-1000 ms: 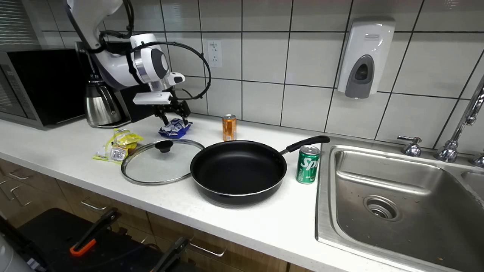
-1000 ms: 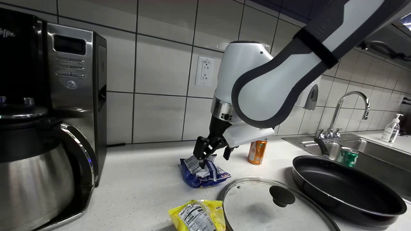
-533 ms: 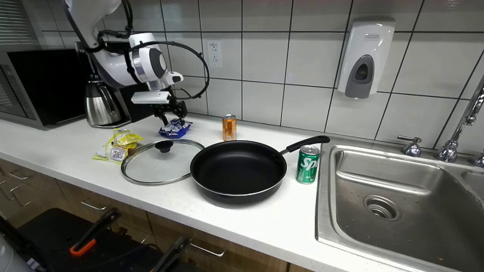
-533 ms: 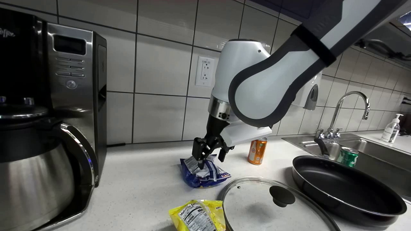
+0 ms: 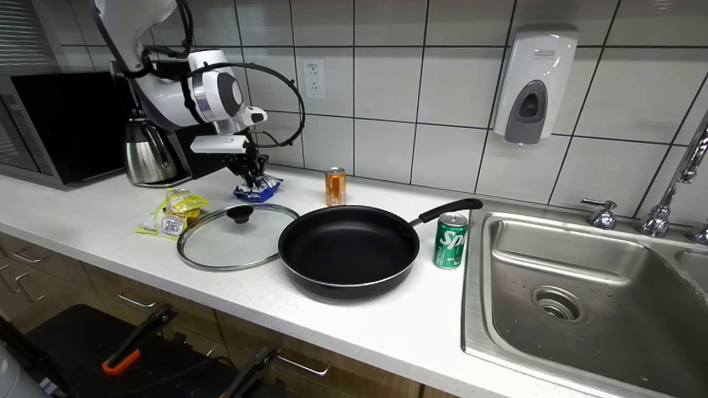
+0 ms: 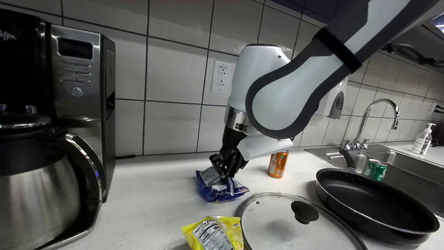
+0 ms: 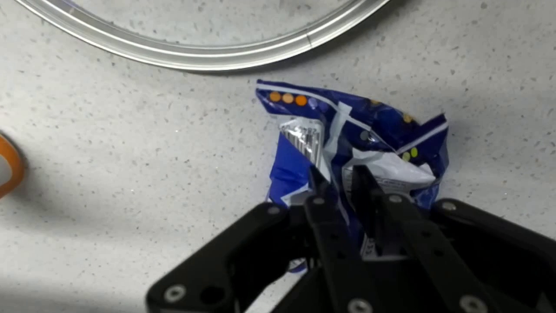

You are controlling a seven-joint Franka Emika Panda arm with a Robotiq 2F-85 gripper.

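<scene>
One gripper [image 7: 338, 174], pinching blue bag [image 7: 349, 139] | barcode [image 7: 306, 139]: wrist view only | microwave [image 5: 72, 127]: in an exterior view only

Kitchen: sink [image 5: 608, 287], coffee maker [image 6: 80, 100].

faint glare on tiles [image 5: 387, 83], soft shadows, tool [image 7: 341, 176] slightly blurred

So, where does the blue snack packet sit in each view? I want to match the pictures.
In an exterior view: the blue packet is left of centre, about mid-height.
In an exterior view: the blue packet is centred side to side, below mid-height.
Wrist view: the blue packet is mostly right of centre, partly hidden by the jaws.
Shared landmark: the glass lid, near the packet in all three.
</scene>
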